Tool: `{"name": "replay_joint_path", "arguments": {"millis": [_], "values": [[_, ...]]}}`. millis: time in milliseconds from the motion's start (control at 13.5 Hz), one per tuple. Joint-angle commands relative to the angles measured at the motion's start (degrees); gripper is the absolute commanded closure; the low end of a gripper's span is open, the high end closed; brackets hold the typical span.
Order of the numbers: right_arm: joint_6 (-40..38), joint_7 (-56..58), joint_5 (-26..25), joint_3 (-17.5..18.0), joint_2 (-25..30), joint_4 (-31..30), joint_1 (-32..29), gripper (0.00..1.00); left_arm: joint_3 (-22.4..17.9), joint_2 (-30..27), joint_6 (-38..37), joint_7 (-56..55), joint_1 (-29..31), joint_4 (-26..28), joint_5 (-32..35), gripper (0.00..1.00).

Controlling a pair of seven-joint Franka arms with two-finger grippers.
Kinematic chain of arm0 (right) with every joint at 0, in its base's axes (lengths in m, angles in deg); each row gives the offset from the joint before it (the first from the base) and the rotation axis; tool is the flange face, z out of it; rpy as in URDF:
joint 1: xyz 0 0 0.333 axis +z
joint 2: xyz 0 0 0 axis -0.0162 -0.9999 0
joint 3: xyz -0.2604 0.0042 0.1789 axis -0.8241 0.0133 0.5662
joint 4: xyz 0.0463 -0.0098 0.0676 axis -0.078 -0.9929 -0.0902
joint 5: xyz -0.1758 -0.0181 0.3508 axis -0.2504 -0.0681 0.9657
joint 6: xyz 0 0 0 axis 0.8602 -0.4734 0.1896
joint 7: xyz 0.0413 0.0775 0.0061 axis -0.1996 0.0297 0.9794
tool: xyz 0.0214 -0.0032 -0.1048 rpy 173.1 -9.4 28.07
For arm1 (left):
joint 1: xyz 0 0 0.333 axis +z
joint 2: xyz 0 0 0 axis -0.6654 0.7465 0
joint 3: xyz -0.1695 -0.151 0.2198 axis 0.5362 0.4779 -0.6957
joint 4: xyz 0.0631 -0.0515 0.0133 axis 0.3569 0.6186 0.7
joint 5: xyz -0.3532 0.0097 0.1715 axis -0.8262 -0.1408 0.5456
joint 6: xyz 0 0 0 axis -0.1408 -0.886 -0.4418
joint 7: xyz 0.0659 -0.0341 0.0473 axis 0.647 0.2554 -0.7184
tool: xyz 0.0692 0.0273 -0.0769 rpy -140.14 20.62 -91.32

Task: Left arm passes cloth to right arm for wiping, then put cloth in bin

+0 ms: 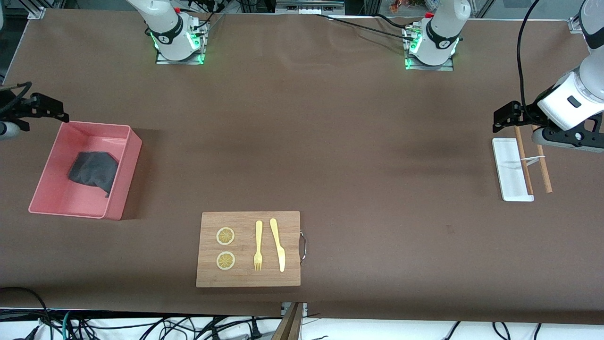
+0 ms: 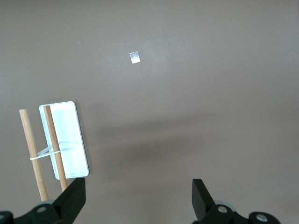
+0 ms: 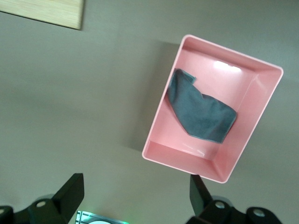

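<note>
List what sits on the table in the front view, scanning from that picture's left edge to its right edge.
bin with the cloth in it → cutting board carrying two lemon slices, then a fork, then a knife → white tray → two wooden sticks.

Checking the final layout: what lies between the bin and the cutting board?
Nothing: in the front view only bare brown table separates the bin holding the cloth from the board.

You've got a brown mat-covered table [image 1: 330, 141] filling the view, w/ soft shadows across its middle. Along its near edge, a white floor strip [image 1: 401, 330] w/ tangled black cables [image 1: 141, 326]. Metal framing [image 1: 306, 5] at the top edge.
</note>
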Motion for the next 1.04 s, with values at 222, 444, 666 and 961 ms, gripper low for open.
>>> {"name": "replay_joint_path", "arguments": {"millis": [222,444,666,961], "values": [[0.6,-0.6,-1.5,0.9,2.1,2.0,-0.8,0.01,0.1,0.7,0.8,0.0,-0.1,-1.6,1.3,0.00],[1.4,-4.8,-1.7,2.1,2.3,2.1,-0.8,0.00,0.1,0.8,1.0,-0.3,0.0,-2.0,0.8,0.00],[-1.2,-15.9,-1.2,3.0,2.8,2.1,-1.0,0.00,-0.1,1.0,0.9,-2.5,0.8,-2.9,0.4,0.00],[-1.6,-15.9,-1.2,2.9,2.8,2.1,-1.3,0.00,-0.4,0.7,0.7,-2.6,0.9,-3.0,0.5,0.00]]}}
